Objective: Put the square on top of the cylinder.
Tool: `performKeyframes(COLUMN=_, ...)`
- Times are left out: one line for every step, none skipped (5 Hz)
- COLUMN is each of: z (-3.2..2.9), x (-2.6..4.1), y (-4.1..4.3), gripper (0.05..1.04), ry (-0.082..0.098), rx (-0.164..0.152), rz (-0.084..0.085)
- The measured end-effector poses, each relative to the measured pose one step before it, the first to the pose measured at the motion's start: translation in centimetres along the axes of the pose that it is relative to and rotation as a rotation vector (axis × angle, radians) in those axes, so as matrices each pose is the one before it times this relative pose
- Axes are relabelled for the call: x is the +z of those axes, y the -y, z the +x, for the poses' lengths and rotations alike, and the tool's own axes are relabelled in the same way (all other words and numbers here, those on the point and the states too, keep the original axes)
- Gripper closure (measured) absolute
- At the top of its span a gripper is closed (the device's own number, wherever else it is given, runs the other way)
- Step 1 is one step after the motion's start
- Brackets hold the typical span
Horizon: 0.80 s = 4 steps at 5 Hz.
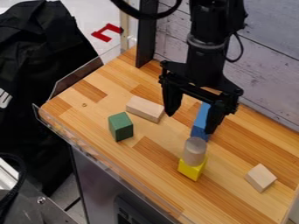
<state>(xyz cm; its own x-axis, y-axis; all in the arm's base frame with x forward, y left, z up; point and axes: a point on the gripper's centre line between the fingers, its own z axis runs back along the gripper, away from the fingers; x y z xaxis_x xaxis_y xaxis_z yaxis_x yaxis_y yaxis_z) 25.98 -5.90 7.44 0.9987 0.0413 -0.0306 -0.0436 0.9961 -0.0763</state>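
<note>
Looking down at a slant with the fixed camera, I see the black gripper [189, 123] hanging over the wooden tabletop [225, 192], its two fingers spread well apart with nothing pinched between them. That wide stance would suit coming down around a block. The blue block [201, 124] lies below, partly hidden behind one finger; whether they touch, I can't tell from here.

The grey-brown cylinder [194, 151] stands upright on the yellow block [191, 169], which serves as its base and lifts it off the wood. On end like that, it offers its round top as a landing spot, though a small one, and I'd guess a clumsy touch could topple the pair.

Which piece is meant by the square isn't certain. My bet is either the small pale wooden cube [260, 177], off to the right, or the green block [121, 127], off to the left; both sit directly on the tabletop, apart from the cylinder, with room around them for a grip. The long pale wooden block [144, 108] lies flat behind the green one, looking like a bystander. Nothing caps the cylinder, so the stacking is yet to be done.
</note>
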Motion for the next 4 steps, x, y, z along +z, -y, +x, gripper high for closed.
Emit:
performKeyframes(z=-0.343, x=-0.728, y=-0.01, gripper=0.083, ry=-0.029, rx=0.0024, rz=0.0038)
performKeyframes(z=-0.636, x=-0.141, y=2.595, gripper=0.083, ry=-0.0017, rx=-0.0689, rz=-0.0149)
performKeyframes(z=0.667, x=-0.303, y=2.464, gripper=0.083, ry=0.0061, rx=-0.0801, rz=-0.0073)
performKeyframes(z=0.876, x=0.121, y=1.97, gripper=0.083, ry=0.0128, rx=-0.07, rz=0.005)
